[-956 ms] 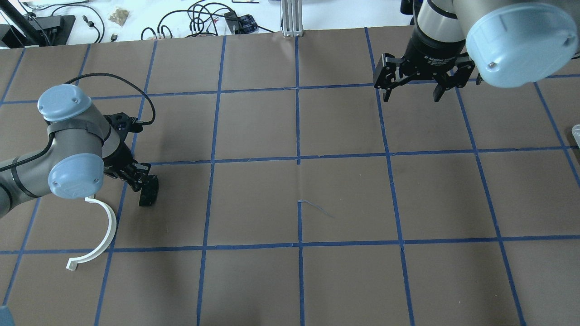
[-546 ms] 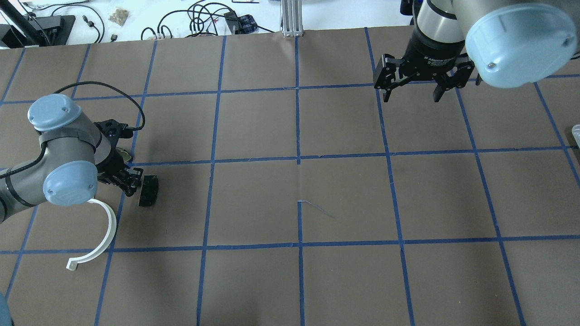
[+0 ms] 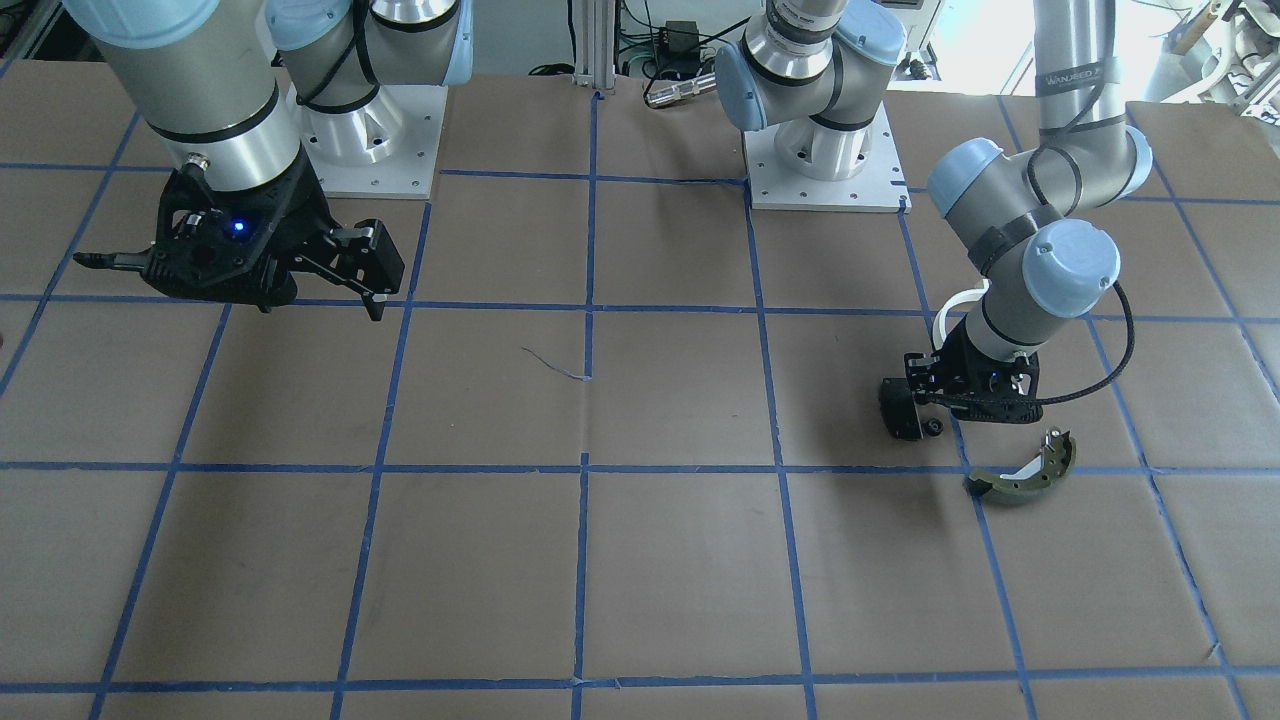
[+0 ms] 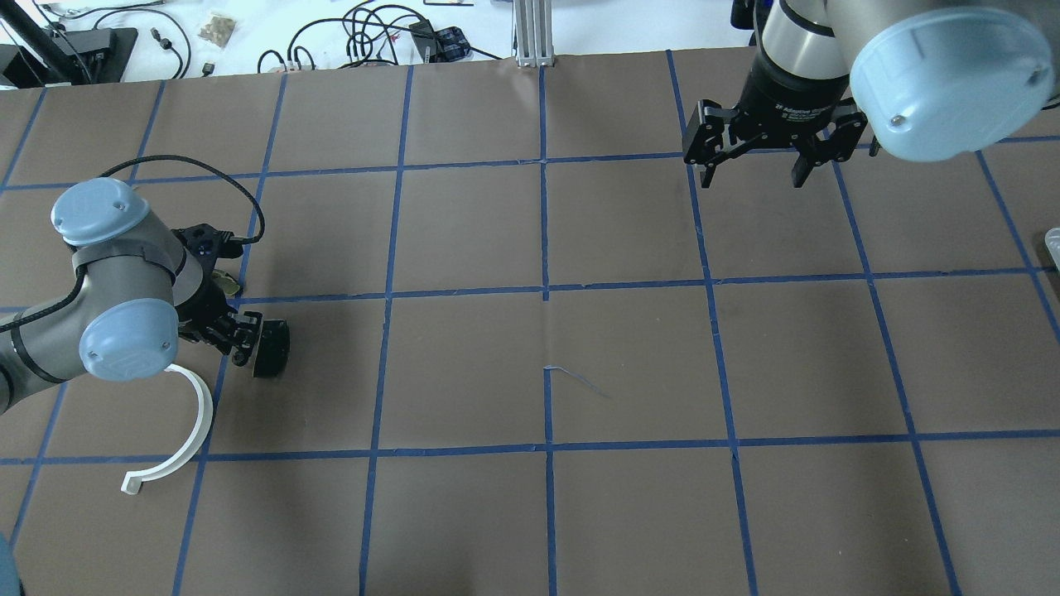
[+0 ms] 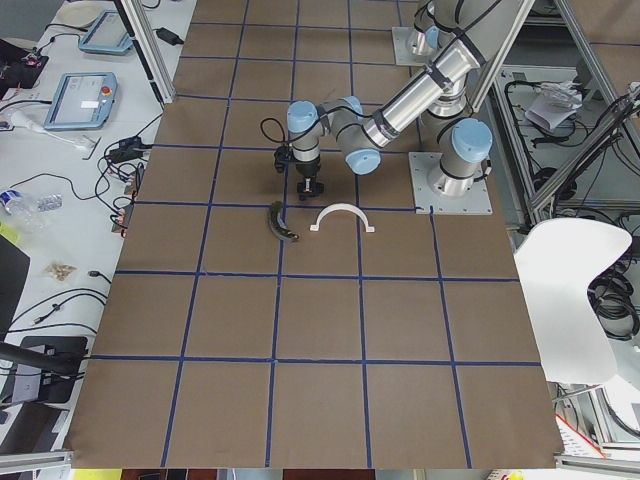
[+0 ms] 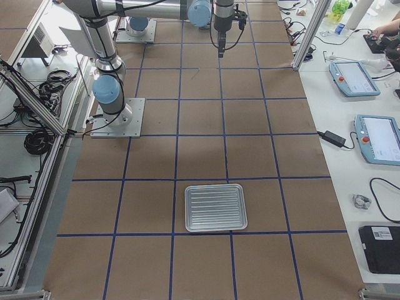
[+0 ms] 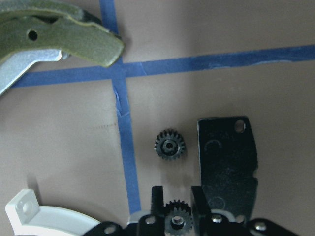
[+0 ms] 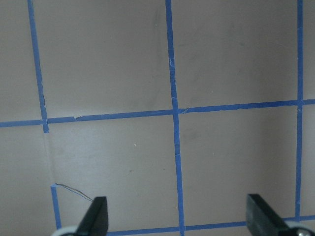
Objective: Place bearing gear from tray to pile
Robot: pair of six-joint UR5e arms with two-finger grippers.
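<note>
Left wrist-mounted: bearing gear (image 7: 176, 221) within left pincer's (image 7: 176, 192) grip, second gear (image 7: 170, 145) just ahead.

Brown paper-covered table (image 4: 464, 364) with blue tape grid (image 4: 545, 232), white cable-strewn bench (image 4: 248, 25) beyond.

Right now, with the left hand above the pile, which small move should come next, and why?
Probably open the left hand further and raise it. A bearing gear sits between its fingers, over bare paper beside another gear, the black pad, the white half-ring and the brake shoe, so it seems to be at the pile already.
</note>
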